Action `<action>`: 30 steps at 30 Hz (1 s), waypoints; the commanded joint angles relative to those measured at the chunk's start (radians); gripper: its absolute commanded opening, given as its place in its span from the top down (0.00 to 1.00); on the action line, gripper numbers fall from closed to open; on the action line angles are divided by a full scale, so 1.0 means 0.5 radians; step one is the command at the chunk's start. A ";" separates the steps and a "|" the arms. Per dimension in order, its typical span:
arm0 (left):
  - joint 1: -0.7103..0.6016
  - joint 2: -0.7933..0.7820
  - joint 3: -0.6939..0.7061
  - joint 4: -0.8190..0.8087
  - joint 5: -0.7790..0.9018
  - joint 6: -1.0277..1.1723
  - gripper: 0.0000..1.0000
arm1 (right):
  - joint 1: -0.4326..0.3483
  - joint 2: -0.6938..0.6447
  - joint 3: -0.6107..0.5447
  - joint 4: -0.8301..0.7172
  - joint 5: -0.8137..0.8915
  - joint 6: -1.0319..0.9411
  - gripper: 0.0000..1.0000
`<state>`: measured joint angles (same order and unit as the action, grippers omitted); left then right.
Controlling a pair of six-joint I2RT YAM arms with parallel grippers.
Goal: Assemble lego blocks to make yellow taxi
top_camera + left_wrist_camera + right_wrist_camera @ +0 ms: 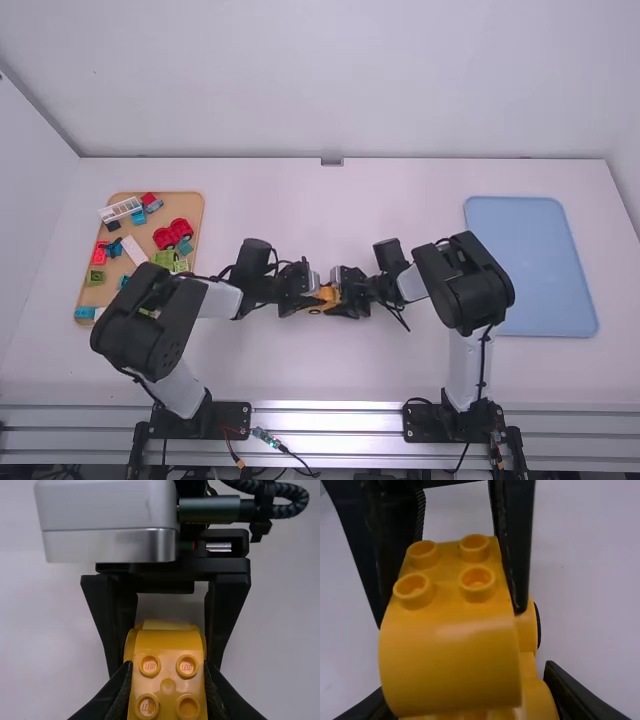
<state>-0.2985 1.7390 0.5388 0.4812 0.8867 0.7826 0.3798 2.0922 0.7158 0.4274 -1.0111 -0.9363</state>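
White table: bears the tan tray (190,205) of loose coloured blocks at the left and the empty light-blue plastic tray (530,270) at the right.
Two grippers: they meet near the table's middle; the left gripper (168,664) is clamped on the curved brick, the right gripper (465,680) on the body.
Taxi body, yellow plastic, partly hidden (539,700): between the right gripper's fingers, with a dark-edged round part (538,626) at its side, probably a wheel.
Curved yellow four-studded brick (451,665): at the body; whether fully seated cannot be told.
Step, as judged: joining brick to body. Brace the body with the right gripper, square the brick's edges to it, then press evenly along the stud axis; a slanted push could cock the brick or twist the body. Check for an even seam before release.
Round studs (476,584): four, facing outward; keep fingers on the flat sides.
Raised lettering (150,666): on stud tops, left untranscribed.
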 commanded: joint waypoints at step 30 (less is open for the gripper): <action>-0.021 0.237 0.127 -0.192 0.075 0.153 0.98 | 0.013 0.033 -0.031 -0.049 0.138 0.023 1.00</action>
<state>-0.2993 1.8290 0.6136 0.4156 0.9466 0.8196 0.3805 2.0922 0.7158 0.4240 -1.0130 -0.9386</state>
